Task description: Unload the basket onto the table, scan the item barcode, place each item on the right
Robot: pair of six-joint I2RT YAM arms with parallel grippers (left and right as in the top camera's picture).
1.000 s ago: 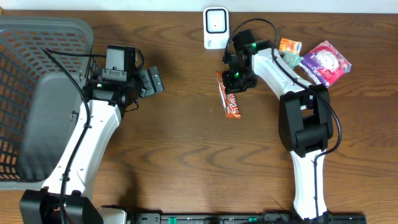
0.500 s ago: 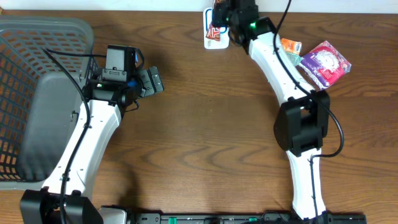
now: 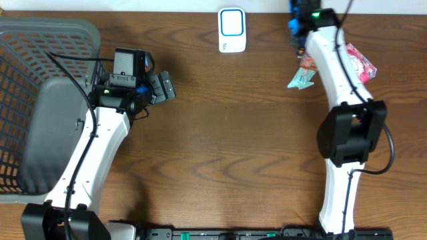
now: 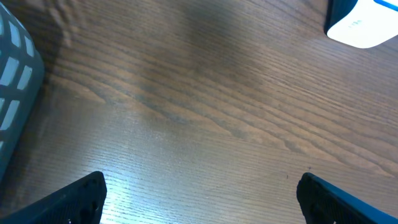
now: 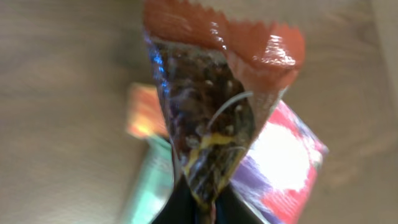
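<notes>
left pincer point(image 4: 200, 198): wide open | right pincer point(image 5: 198, 213): clamped on snack bar point(image 5: 208, 118)

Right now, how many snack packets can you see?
3. A snack bar in the right gripper; a green-orange packet and a pink-purple packet on the table beside the right arm. More may hide under it.

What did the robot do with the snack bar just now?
The right arm lifted the snack bar off the table, held it at the scanner, then swung right over the other snacks, jaws still pinching it. The left arm, basket and scanner stayed put.
</notes>
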